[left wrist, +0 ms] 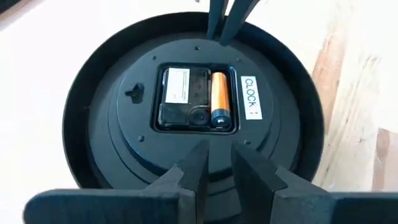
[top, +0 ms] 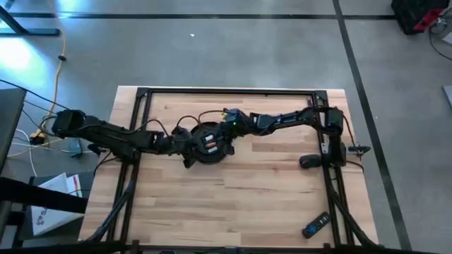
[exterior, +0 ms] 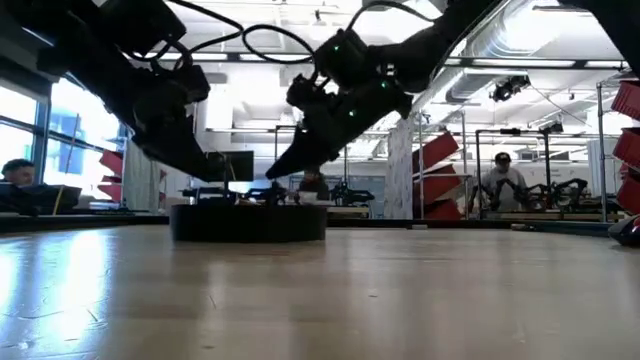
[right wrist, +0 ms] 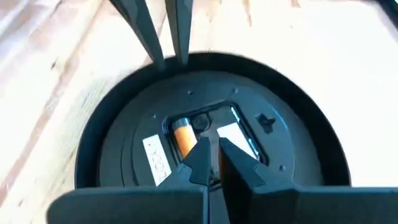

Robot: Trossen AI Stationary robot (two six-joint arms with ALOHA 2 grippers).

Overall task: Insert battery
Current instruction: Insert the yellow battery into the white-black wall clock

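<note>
The small orange-and-black cylindrical battery lies in the rectangular bay of the round black plastic clock, centre frame (light, rigid, slippery; grip mid-length). Left gripper and right gripper narrow, holding nothing.

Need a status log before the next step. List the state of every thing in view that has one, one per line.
Wall clock: lying face down on the table, back up.
Battery: seated in the clock's movement compartment.
Battery compartment: uncovered, no lid visible.
Left gripper: jaws nearly closed, empty, at the clock's rim.
Right gripper: jaws close together, holding nothing, over the compartment beside the battery.
Remote control: lying flat near the table's front right corner.
</note>
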